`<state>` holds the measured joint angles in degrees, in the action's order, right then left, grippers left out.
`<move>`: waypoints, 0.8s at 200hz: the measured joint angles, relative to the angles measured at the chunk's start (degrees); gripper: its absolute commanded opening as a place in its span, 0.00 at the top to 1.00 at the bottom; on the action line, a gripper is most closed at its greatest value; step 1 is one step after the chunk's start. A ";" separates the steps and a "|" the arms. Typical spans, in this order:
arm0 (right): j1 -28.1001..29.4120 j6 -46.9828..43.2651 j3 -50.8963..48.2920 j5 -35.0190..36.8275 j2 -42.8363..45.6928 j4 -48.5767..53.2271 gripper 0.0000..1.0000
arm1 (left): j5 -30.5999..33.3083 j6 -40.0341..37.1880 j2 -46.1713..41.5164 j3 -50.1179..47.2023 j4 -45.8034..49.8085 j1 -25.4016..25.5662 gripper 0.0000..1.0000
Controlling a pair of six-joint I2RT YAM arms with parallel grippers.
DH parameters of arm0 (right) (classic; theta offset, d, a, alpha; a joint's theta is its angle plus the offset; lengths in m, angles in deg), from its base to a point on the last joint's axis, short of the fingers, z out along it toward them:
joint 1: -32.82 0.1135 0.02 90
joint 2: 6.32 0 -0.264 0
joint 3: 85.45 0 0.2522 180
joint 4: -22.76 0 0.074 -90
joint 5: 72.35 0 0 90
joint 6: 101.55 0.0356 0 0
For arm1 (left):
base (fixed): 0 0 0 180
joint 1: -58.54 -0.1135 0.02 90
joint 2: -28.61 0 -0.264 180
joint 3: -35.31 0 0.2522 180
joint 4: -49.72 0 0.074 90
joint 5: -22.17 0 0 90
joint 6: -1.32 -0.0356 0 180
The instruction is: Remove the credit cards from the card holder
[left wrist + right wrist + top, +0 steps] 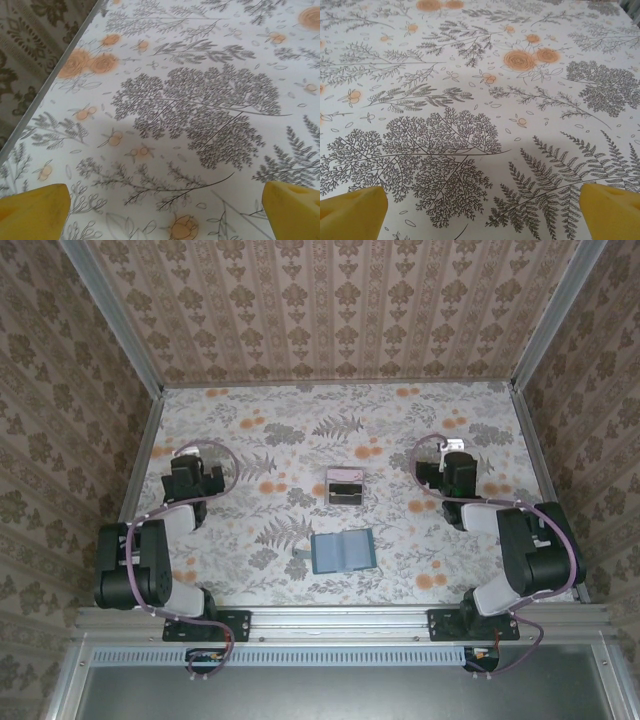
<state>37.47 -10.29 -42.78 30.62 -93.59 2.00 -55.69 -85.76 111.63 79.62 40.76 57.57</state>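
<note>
Light was soft and even, falling from above; no glare lay on the table [300, 440]. Around the holder [343, 552] shadows were faint and soft-edged. The top view was slightly dim, warm-tinted and a little grainy. Wrist views were brighter, the table print sharp at mid frame, but the yellow fingertips [30, 212] at the bottom corners were blurred.

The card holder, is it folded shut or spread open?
Spread open: the card holder lies flat, both panels showing beside a middle crease.
</note>
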 measured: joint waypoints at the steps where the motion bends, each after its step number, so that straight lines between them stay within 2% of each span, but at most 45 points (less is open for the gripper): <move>1: -0.02 0.00 -0.04 -0.02 0.02 -0.09 0.00 | -0.09 0.00 0.00 0.00 -0.07 -0.02 0.00; 37: -1.44 0.17 -2.54 -1.64 0.37 -5.31 0.00 | -4.17 -0.26 0.00 -0.15 -3.37 -1.38 0.00; 63: -2.43 0.44 -5.33 -2.80 0.11 -9.75 0.00 | -7.19 -0.24 -0.46 -4.39 -11.98 -1.75 0.00; 79: -2.43 0.46 -5.68 -3.13 0.09 -10.69 0.00 | -8.57 -0.24 -0.46 -6.21 -13.60 -1.81 0.00; 130: -2.43 0.48 -5.68 -3.43 0.09 -12.92 0.00 | -9.64 -0.42 -0.35 -6.54 -18.23 -1.57 0.00; 150: -2.43 0.46 -5.68 -3.56 0.09 -12.96 0.00 | -9.66 -1.49 1.99 -8.83 -25.79 -0.52 0.00; 160: -2.43 0.46 -5.68 -3.58 0.09 -13.03 0.00 | -9.70 -1.75 3.80 -9.51 -26.69 -0.04 0.00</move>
<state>35.04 -9.84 -48.46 27.04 -93.50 -11.03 -65.39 -87.51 115.43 70.11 14.07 57.52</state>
